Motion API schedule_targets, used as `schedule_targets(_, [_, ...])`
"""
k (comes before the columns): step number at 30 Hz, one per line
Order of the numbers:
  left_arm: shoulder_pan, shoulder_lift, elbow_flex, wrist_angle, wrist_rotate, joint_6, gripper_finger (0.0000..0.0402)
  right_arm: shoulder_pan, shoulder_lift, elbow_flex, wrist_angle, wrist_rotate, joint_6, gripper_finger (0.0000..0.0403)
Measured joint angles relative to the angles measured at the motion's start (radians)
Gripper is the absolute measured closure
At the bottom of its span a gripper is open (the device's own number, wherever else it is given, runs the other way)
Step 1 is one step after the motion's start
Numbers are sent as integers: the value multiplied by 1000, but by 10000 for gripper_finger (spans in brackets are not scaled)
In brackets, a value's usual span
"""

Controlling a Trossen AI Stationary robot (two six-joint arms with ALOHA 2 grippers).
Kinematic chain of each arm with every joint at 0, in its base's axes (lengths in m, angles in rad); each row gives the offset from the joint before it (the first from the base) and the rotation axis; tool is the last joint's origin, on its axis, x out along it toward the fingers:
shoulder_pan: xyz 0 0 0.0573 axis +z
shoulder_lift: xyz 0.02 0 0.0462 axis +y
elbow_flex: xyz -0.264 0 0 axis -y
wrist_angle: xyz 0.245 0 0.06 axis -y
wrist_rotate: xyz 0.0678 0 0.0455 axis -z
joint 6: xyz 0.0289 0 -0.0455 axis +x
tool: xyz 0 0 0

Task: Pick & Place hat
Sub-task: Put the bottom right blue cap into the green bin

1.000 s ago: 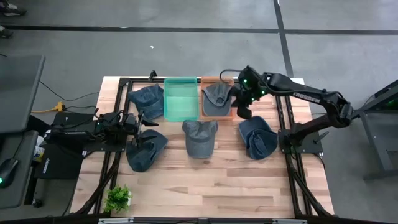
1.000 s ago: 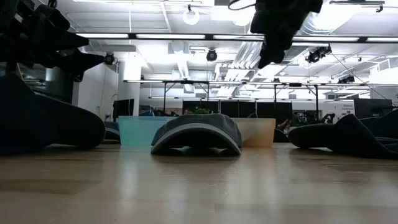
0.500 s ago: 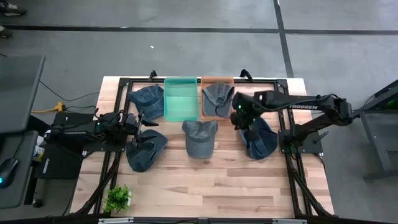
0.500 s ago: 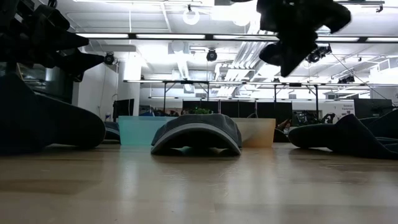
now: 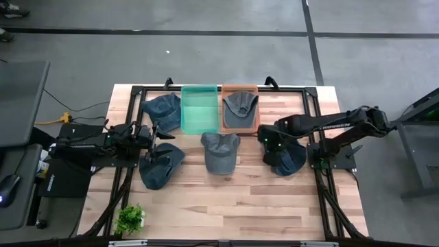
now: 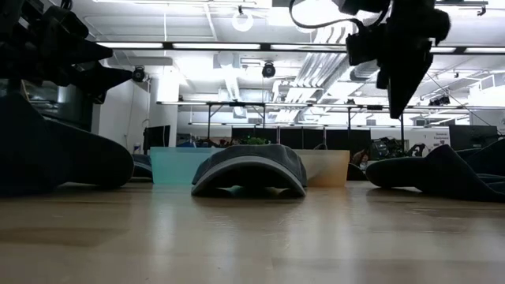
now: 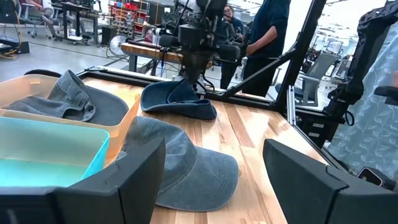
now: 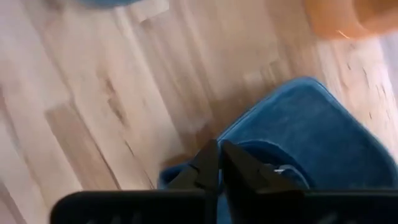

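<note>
Now the right gripper [image 5: 268, 142] hangs over a blue hat [image 5: 287, 155], fingers pinched together, holding nothing

At the table's left side, the left gripper [image 5: 152, 134] waits wide open and empty above another hat [image 5: 159, 167]; mid-table lies a grey hat [image 5: 220, 151]; farther back, a hat [image 5: 241, 108] sits in the orange bin [image 5: 239, 88] beside the teal bin [image 5: 199, 110]

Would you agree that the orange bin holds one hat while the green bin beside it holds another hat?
Not quite: the high view shows the green bin empty, its bare floor visible. The orange bin beside it does hold one hat, as you said.
</note>
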Motion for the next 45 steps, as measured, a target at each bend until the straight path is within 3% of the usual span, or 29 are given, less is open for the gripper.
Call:
schedule_targets(11, [0, 0, 0, 0, 0, 0, 133, 61, 94, 0, 10, 45, 386, 230])
schedule_targets(22, [0, 0, 0, 0, 0, 0, 133, 64, 199, 0, 30, 139, 489, 100])
schedule_targets(31, [0, 0, 0, 0, 0, 0, 133, 22, 284, 1, 36, 134, 512, 67])
schedule_targets(45, [0, 0, 0, 0, 0, 0, 133, 6, 354, 1, -11, 178, 539, 81])
